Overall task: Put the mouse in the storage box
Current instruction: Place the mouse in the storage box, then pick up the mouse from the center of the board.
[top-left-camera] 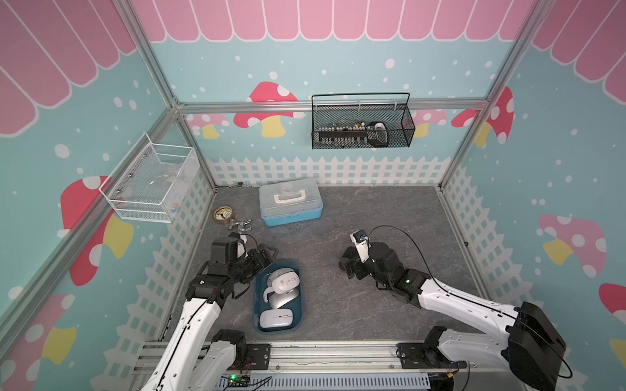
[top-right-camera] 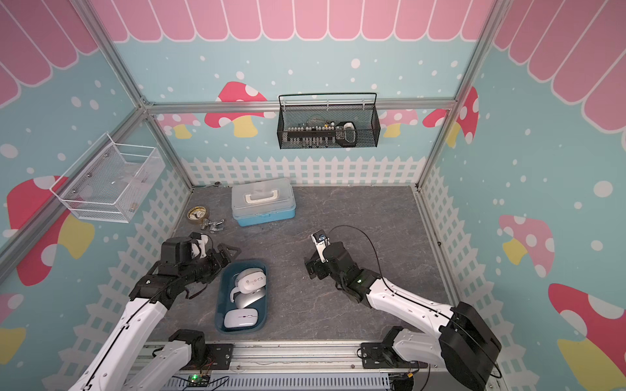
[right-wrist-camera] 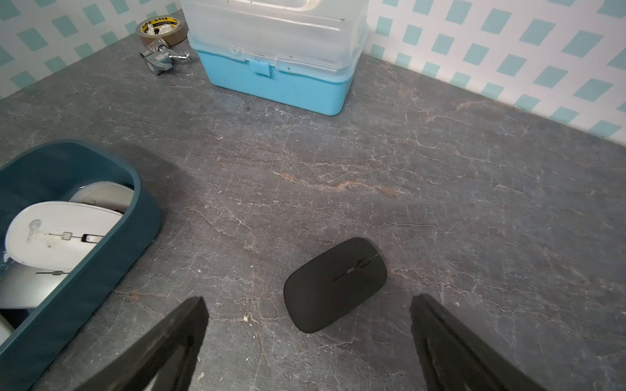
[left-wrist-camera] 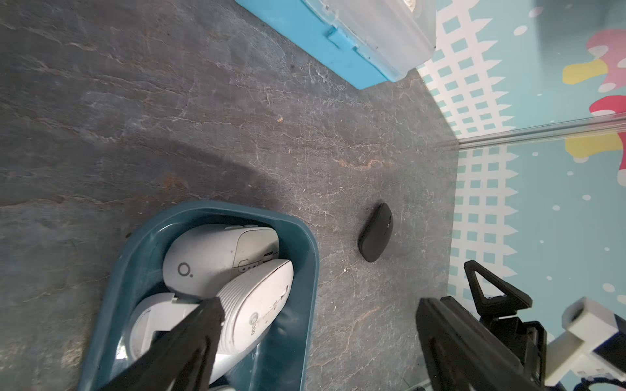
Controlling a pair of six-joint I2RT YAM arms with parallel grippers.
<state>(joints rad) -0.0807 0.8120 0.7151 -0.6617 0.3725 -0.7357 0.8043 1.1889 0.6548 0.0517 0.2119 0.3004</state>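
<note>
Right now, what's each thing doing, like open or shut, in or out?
storage box: on the table, holding white mice
black mouse: on the table, outside the box, not held
left gripper: open, empty, at the storage box
right gripper: open, empty, near the black mouse
light-blue case: lid shut
tape roll: lying flat

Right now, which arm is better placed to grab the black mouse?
Right. The right gripper is open with the black mouse just ahead of it; the left gripper is by the storage box, farther off.
</note>
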